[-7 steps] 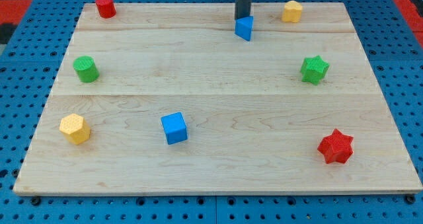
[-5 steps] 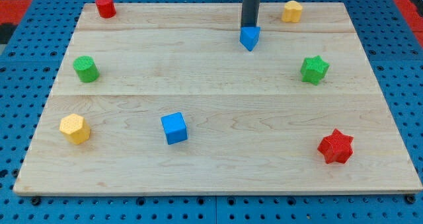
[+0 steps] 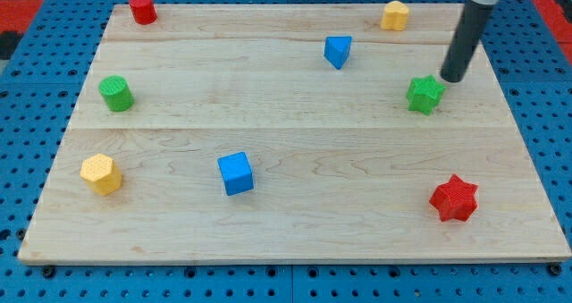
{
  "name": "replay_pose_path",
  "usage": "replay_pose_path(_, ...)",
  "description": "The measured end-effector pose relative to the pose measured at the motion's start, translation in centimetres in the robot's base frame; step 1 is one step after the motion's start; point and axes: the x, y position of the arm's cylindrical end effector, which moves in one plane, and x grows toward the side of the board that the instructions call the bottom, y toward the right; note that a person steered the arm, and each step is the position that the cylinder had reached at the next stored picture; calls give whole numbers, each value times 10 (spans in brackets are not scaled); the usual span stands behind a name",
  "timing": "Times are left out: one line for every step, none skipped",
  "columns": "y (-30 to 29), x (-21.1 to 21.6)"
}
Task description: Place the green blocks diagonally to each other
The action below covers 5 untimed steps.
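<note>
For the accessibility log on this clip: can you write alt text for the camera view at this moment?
A dark rod's tip rests on a wooden board, just right of and above a green star block. A green cylinder block sits far left, with red, yellow and blue blocks scattered around.

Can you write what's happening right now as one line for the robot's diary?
tip at upper right of green star, about touching | green cylinder far at view's left, level with star | greens not yet diagonal
</note>
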Motion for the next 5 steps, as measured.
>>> replay_pose_path(-66,20)
replay_pose_path(-95,45)
replay_pose_path(-84,68)
replay_pose_path(-90,79)
replay_pose_path(-130,100)
